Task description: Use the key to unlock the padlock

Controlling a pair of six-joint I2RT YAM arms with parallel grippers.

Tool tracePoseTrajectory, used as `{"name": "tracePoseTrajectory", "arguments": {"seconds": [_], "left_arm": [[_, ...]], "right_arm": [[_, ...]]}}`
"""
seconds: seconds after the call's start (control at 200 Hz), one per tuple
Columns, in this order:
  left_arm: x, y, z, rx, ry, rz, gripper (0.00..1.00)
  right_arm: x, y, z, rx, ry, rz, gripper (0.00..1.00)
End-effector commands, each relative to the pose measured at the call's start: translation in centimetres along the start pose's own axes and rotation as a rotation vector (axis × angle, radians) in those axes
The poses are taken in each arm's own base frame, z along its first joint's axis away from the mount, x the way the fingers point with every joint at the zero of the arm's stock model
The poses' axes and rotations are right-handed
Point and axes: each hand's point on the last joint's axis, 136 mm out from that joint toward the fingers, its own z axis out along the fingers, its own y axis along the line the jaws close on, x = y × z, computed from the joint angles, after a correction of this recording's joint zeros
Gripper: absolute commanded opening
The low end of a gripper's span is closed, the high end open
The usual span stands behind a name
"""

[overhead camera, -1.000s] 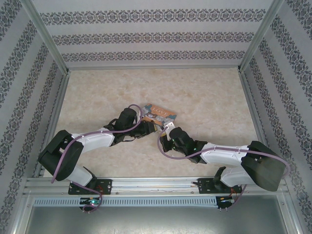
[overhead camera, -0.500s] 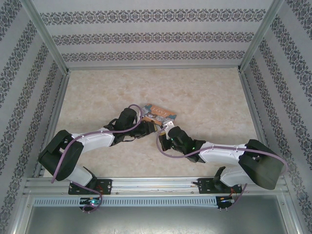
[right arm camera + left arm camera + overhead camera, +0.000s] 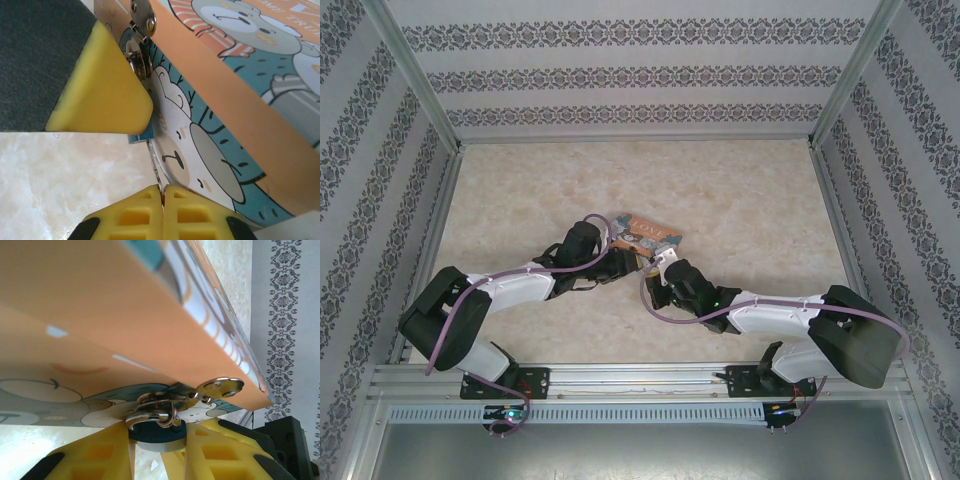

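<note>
The padlock [image 3: 152, 434] is pinched by its bluish body between the yellow fingers of the left gripper [image 3: 158, 442]. Its thin shackle is hooked at the metal clasp [image 3: 220, 386] of the orange tin [image 3: 100, 315] (which lies near the middle of the table [image 3: 750, 190]). The right gripper [image 3: 163, 194] is pressed together on a thin metal key [image 3: 154, 167]. The key is pointed up at the padlock's body, and whether it is inserted cannot be told.
</note>
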Motion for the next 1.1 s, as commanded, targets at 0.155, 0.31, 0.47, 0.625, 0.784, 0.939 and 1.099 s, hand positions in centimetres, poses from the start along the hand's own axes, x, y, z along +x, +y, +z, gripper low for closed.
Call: {"name": "tracePoseTrajectory", "arguments": {"seconds": [0.155,0.31,0.47,0.625,0.784,0.939,1.099], "left_arm": [[-0.31,-2.24,-0.04,0.070,-0.001,0.031,0.26],[-0.28,-2.16,-0.02,0.067,0.000,0.028,0.26],[-0.34,-2.30,-0.08,0.070,-0.002,0.030,0.26],[-0.37,-2.26,-0.08,0.068,-0.004,0.028,0.26],[-0.39,-2.25,-0.05,0.068,-0.004,0.023,0.26],[-0.41,-2.44,-0.14,0.072,-0.005,0.024,0.26],[-0.38,-2.41,-0.09,0.071,0.000,0.021,0.26]], "right_arm": [[-3.16,1.15,-0.41,-0.029,-0.110,0.001,0.00],[-3.31,1.39,-0.62,-0.045,-0.120,-0.013,0.00],[-3.26,1.34,-0.77,-0.045,-0.125,-0.025,0.00],[-3.47,1.48,-0.84,-0.051,-0.132,-0.035,0.00],[-3.44,1.74,-0.85,-0.065,-0.131,-0.052,0.00],[-3.36,1.51,-0.68,-0.051,-0.131,-0.060,0.00],[-3.65,1.32,-0.31,-0.030,-0.132,-0.080,0.00]]}}
